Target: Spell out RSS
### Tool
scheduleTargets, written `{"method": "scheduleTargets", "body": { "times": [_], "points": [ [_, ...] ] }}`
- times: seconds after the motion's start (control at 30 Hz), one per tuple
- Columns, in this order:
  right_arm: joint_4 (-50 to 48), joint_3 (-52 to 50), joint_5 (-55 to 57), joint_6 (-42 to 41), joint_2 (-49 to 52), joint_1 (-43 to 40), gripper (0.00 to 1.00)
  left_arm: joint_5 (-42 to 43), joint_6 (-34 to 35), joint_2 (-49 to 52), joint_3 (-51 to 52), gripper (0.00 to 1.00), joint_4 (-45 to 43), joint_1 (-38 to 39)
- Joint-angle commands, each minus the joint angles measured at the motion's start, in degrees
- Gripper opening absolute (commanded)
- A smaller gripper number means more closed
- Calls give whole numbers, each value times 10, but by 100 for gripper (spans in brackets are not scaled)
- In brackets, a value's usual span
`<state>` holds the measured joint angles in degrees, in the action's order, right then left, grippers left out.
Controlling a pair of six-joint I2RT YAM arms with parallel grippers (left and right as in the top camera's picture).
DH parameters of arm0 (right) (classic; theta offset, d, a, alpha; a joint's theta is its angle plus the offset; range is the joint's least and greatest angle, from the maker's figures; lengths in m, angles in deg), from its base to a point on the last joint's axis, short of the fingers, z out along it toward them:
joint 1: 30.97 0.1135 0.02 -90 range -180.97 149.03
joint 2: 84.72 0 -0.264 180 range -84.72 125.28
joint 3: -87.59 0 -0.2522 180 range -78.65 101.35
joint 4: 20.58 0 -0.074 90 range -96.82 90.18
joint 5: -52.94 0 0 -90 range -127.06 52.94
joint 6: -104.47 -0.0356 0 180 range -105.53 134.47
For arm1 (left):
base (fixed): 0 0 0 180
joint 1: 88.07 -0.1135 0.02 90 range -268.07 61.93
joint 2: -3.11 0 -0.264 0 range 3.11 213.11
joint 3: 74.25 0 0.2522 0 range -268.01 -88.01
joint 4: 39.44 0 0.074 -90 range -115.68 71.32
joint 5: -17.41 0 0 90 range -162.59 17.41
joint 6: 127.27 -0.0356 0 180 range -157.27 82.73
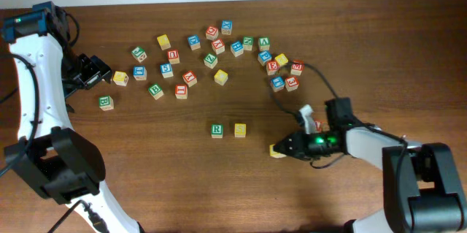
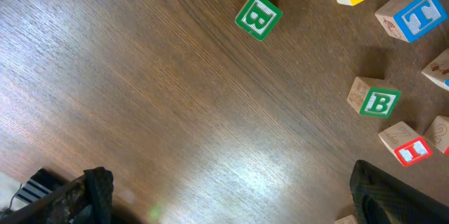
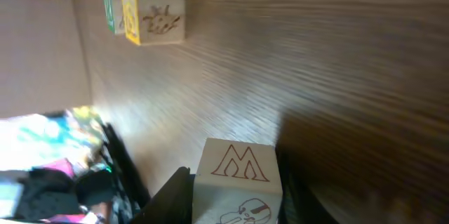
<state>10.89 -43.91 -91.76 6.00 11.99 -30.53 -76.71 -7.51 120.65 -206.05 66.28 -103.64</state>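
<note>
A green R block [image 1: 217,130] and a yellow S block [image 1: 240,129] sit side by side at the table's middle. My right gripper [image 1: 283,148] is shut on a wooden block [image 1: 276,150] just right of the S block, low over the table. In the right wrist view the held block [image 3: 238,178] shows a red outlined M and a drawing; its other faces are hidden. The yellow block [image 3: 153,17] and the green one [image 3: 109,13] lie ahead. My left gripper [image 1: 98,72] is open and empty at the far left, beside a yellow block [image 1: 120,78].
Several loose letter blocks [image 1: 211,47] are scattered across the back of the table, with a cluster at the back right [image 1: 281,69]. The left wrist view shows two green B blocks [image 2: 257,15] [image 2: 375,100] and the open left gripper [image 2: 238,210] over bare wood.
</note>
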Motion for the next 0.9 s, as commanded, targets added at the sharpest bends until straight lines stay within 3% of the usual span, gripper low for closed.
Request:
{"method": "scheduleTargets", "body": {
  "times": [0.0, 0.03, 0.1, 0.23, 0.3, 0.37, 0.4, 0.47, 0.57, 0.63, 0.87],
  "points": [
    [31, -24, 53, 7, 2, -61, 37, -7, 1, -2, -1, 99, 1, -4],
    [45, -23, 95, 5, 2, -70, 40, -7, 1, -2, -1, 99, 1, -4],
    [57, -14, 138, -2, 2, -73, 59, -7, 1, -2, -1, 99, 1, -4],
    [240, 109, 225, -5, 1, -73, 61, -7, 1, -2, -1, 99, 1, -4],
    [396, 194, 229, 38, 1, -72, 61, -7, 1, -2, -1, 99, 1, -4],
    [494, 231, 229, 92, 1, -52, 61, -7, 1, -2, -1, 99, 1, -4],
    [495, 231, 245, 89, 1, -11, 64, -7, 1, -2, -1, 99, 1, -4],
    [465, 231, 322, -3, 1, 75, 66, -7, 1, -2, -1, 99, 1, -4],
    [413, 230, 463, -107, 1, 172, 61, -7, 1, -2, -1, 99, 1, -4],
    [378, 230, 475, -118, 2, 206, 53, -7, 1, -2, -1, 99, 1, -4],
    [305, 203, 479, -157, 2, 244, 48, -7, 1, -2, -1, 99, 1, -4]
  ]
}}
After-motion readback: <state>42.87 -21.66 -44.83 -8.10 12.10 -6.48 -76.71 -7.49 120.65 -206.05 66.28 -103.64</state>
